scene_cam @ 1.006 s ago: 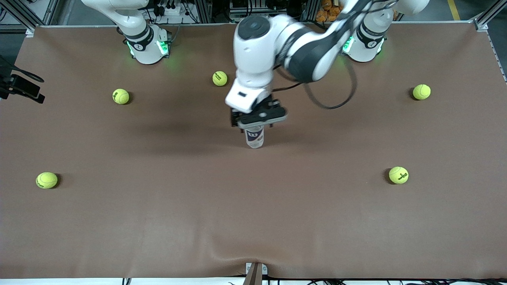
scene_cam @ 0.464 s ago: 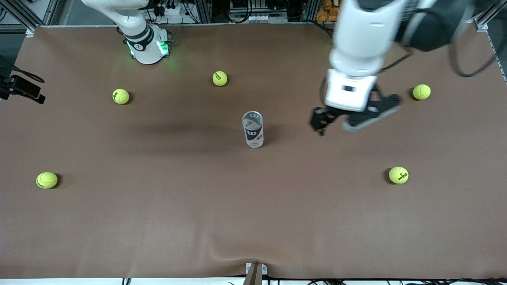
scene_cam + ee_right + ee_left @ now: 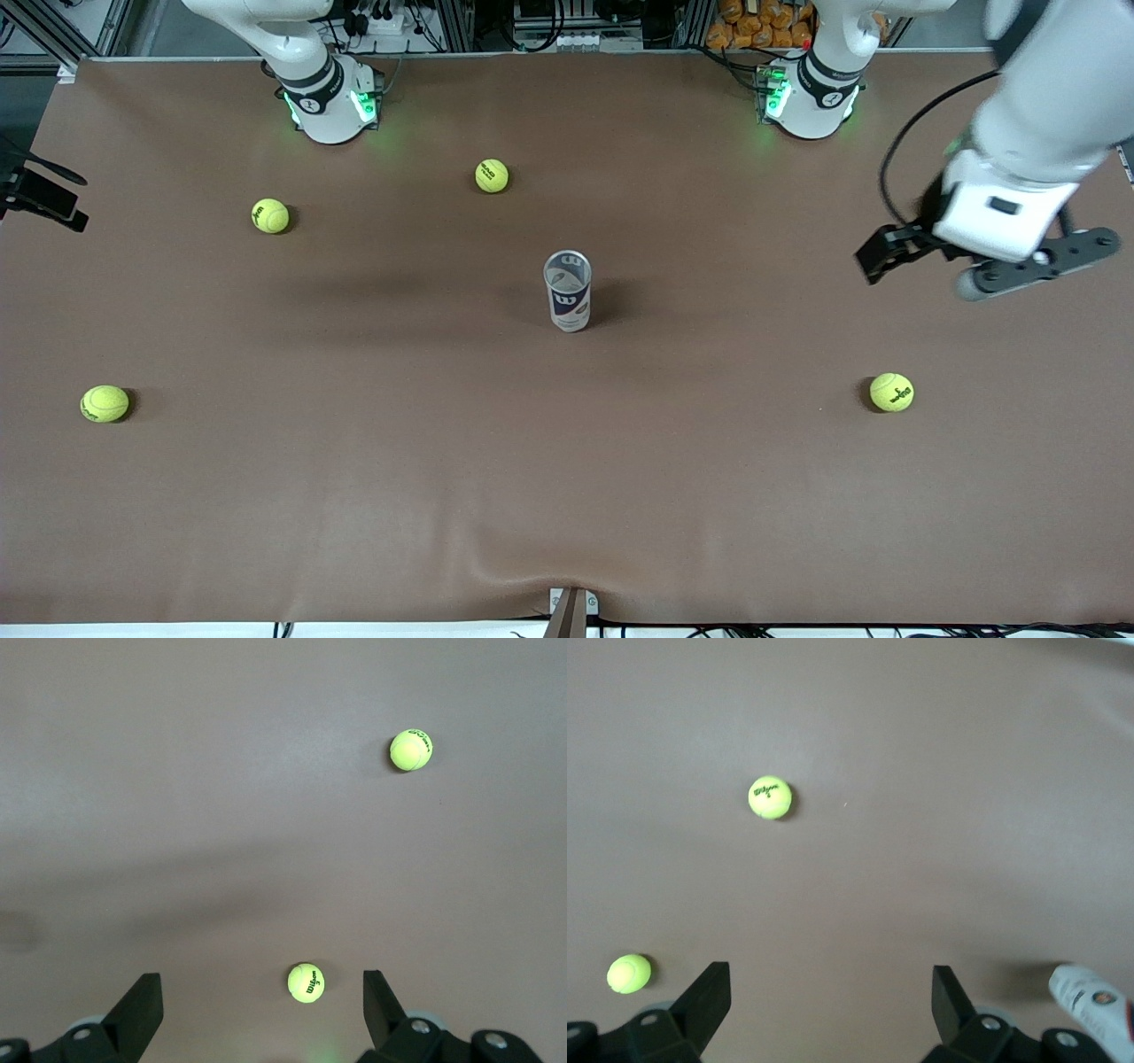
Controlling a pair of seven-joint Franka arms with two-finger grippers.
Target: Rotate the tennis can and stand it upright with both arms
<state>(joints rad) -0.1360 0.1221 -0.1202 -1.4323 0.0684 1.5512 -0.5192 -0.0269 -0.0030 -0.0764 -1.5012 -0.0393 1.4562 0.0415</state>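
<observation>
The tennis can [image 3: 567,291] stands upright in the middle of the brown table, with nothing touching it. My left gripper [image 3: 890,252] is open and empty, up in the air over the left arm's end of the table, well away from the can. In the left wrist view the left gripper [image 3: 828,992] has its fingers wide apart over bare table, and the can [image 3: 1090,997] shows at the edge. The right gripper [image 3: 257,992] shows in the right wrist view, open and empty, high over the table. The right arm waits.
Several yellow-green tennis balls lie scattered on the table: one [image 3: 492,175] farther from the camera than the can, two [image 3: 891,392] toward the left arm's end, two [image 3: 270,215] [image 3: 104,403] toward the right arm's end. The right gripper [image 3: 40,199] sticks in at the right arm's end.
My left gripper was open around the top of the upright can a second ago. It swung away toward the left arm's end. The can stayed upright in place.
</observation>
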